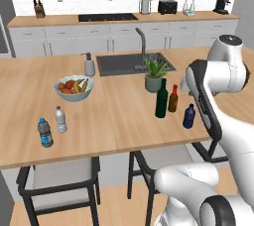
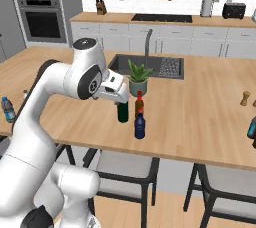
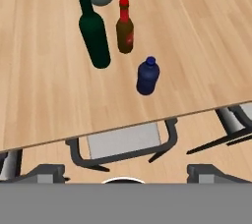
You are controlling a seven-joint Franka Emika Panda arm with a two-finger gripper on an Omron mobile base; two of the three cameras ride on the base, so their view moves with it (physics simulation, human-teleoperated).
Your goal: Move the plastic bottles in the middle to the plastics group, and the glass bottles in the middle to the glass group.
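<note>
The gripper, fingertips wide apart and empty, hangs above a round-shouldered navy plastic bottle on woodgrain counter.

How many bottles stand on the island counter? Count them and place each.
At least 7: dark green bottle, amber red-capped bottle and navy-blue bottle clustered before the potted plant; blue-capped water bottle and white-capped water bottle near the fruit bowl; teal-labelled bottle and brown bottle at the counter's right edge.

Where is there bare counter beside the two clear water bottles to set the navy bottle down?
Open wood lies right of the white-capped bottle and blue-capped bottle, running to the dark green bottle. Behind them sits the fruit bowl. It is crowded around the green bottle, amber bottle, navy bottle and potted plant.
</note>
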